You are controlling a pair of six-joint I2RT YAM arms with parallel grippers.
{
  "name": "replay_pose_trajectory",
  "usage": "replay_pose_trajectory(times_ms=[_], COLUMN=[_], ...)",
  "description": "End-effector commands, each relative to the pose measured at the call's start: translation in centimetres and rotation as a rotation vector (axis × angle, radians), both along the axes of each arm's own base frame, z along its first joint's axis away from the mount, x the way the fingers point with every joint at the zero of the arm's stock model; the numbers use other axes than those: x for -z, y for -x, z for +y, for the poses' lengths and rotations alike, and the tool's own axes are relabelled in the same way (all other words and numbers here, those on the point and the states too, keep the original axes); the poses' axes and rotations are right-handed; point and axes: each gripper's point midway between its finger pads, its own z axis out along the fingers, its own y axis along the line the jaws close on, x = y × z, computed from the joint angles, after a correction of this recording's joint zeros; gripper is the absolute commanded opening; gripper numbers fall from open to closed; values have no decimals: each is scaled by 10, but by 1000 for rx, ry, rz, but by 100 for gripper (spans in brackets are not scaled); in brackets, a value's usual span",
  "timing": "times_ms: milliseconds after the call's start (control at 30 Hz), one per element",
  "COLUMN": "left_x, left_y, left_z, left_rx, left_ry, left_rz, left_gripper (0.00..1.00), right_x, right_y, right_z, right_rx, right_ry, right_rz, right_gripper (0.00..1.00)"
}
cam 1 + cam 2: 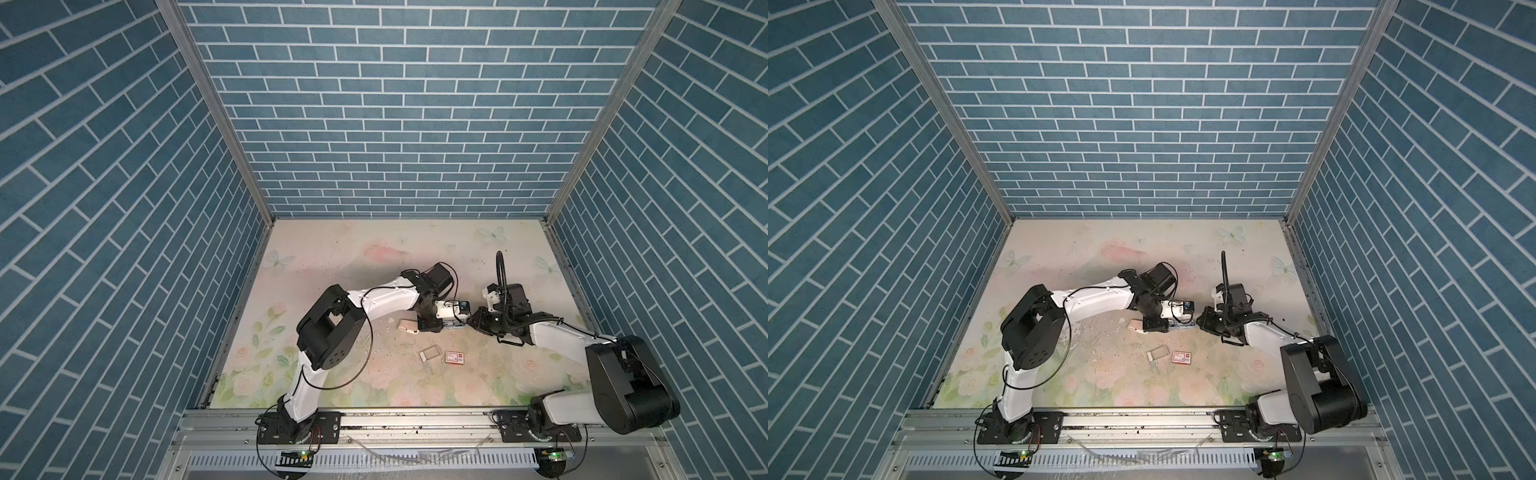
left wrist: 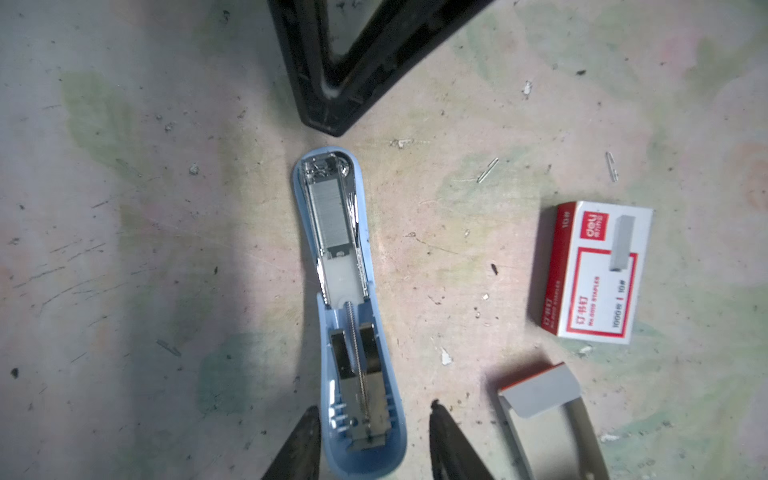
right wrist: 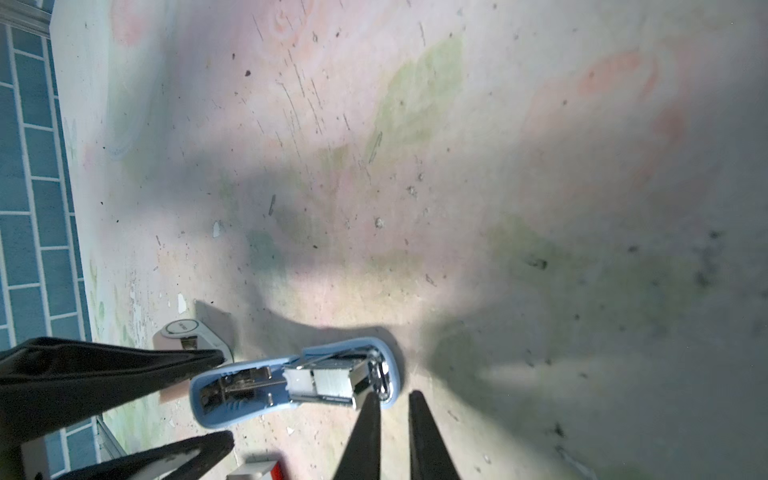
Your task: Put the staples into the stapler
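Left gripper (image 2: 372, 409) stands spread on either side of the rear end of the blue stapler (image 2: 345, 291). One fingertip (image 2: 305, 432) lies right against the plastic shell and the opposite one sits a little clear of it, so the jaws straddle the body without clamping it. Opposite it, the right gripper (image 3: 392, 395) holds its fingers nearly together, with only a thin slit between them and nothing in it. Its tips hang just at the stapler's nose, and I cannot tell whether they touch the metal. On the floral table (image 1: 332, 257) the stapler lies open, with its magazine facing up and its nose toward the right gripper. A silvery strip of staples (image 2: 332, 216) sits inside the magazine channel toward the nose end, with the white pusher and the thin spring behind it. To one side of the stapler, apart from it, lies the red-and-white staple box (image 2: 594, 270), closed and label up. The grey tray (image 2: 540, 395) lies just next to the box, nearer the left gripper. In both top views the two grippers meet near the middle of the table, with the box and tray closer to the front edge. A second, beige stapler (image 3: 187, 332) rests just beside the left gripper, on the side away from the right arm. A few loose wire bits (image 2: 487, 169) lie scattered on the table.
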Motion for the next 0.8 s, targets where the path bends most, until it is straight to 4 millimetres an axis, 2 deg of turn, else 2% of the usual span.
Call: replay_pose_trajectory(times_ms=[0,367,767], left_x=[9,11,12], left_y=[5,3,1], left_z=[4,6,5], left_rx=[19,25,23], left_ry=[-26,-36,-36], left_rz=[6,-11,-22], left_gripper=[44,44,37], right_x=[4,5,-2], right_y=[2,-2,-3], right_z=[2,7,1], right_rx=[-3,-27,-11], right_ry=[-15,-26,4], right_rz=[31,35,14], right_gripper=[15,15,15])
